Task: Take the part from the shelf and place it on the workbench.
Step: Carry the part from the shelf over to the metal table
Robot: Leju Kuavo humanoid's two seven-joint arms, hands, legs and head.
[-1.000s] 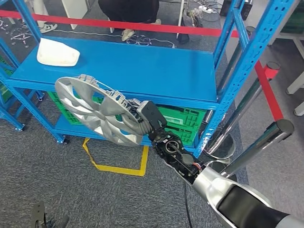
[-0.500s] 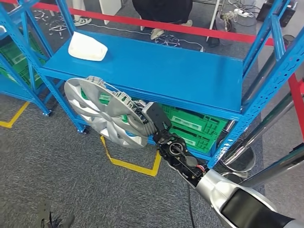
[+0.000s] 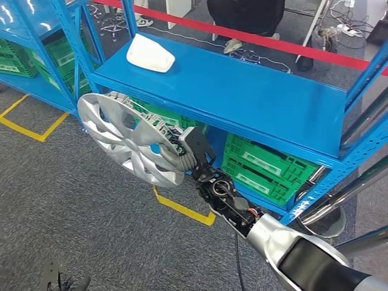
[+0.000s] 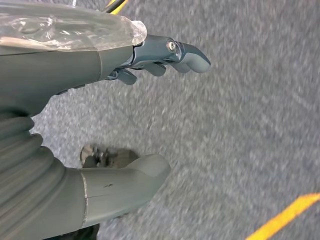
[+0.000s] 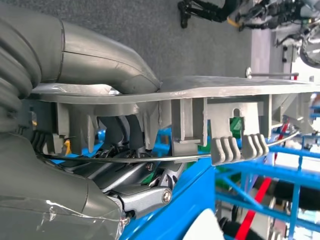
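Wheel cover (image 3: 125,142), big, round and silver, is hanging in the air in front of the blue shelf (image 3: 256,100), tipped on its side. The right hand (image 3: 183,154) is clamping its rim, thumb on one face and fingers on the other, probably so it cannot slip while being carried. A white part (image 3: 150,54) is lying on the shelf top. The left hand (image 4: 113,115) is hanging over the grey carpet (image 3: 68,230), fingers apart, holding nothing.
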